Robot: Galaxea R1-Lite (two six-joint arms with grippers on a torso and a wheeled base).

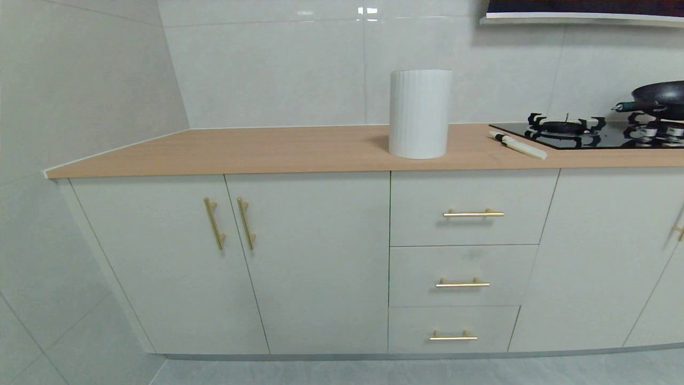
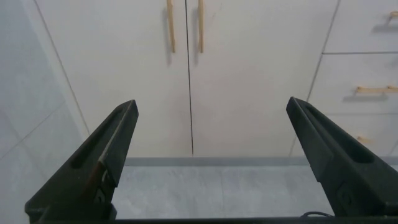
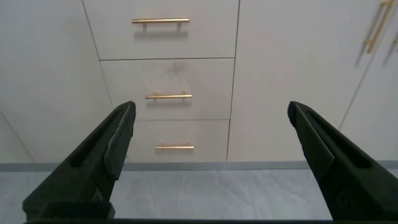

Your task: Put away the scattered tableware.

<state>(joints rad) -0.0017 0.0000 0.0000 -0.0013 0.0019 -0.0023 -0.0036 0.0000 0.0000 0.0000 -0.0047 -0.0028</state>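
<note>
A long pale utensil [image 1: 519, 146] is seen in the head view lying flat on the wooden worktop [image 1: 267, 149], just beside the front left corner of the black hob [image 1: 588, 140]. Its long axis is set on a diagonal: the end with a dark band points back towards the wall and towards the white ribbed container [image 1: 419, 113], while the plain end points to the worktop's front edge. Whether it touches the hob cannot be told. The container is stood upright, apart from the utensil, above the stack of three drawers [image 1: 464, 275]. A black pan [image 1: 660, 96] is seated on the far burner.

In the left wrist view the left end effector [image 2: 211, 104] is held wide open with nothing between its fingers, faced at the double cabinet doors [image 2: 249, 81] with their brass handles and at the grey floor [image 2: 205, 186] below.

In the right wrist view the right end effector [image 3: 211, 107] is likewise spread wide and empty, faced at the drawer fronts and the floor strip beneath them.
</note>
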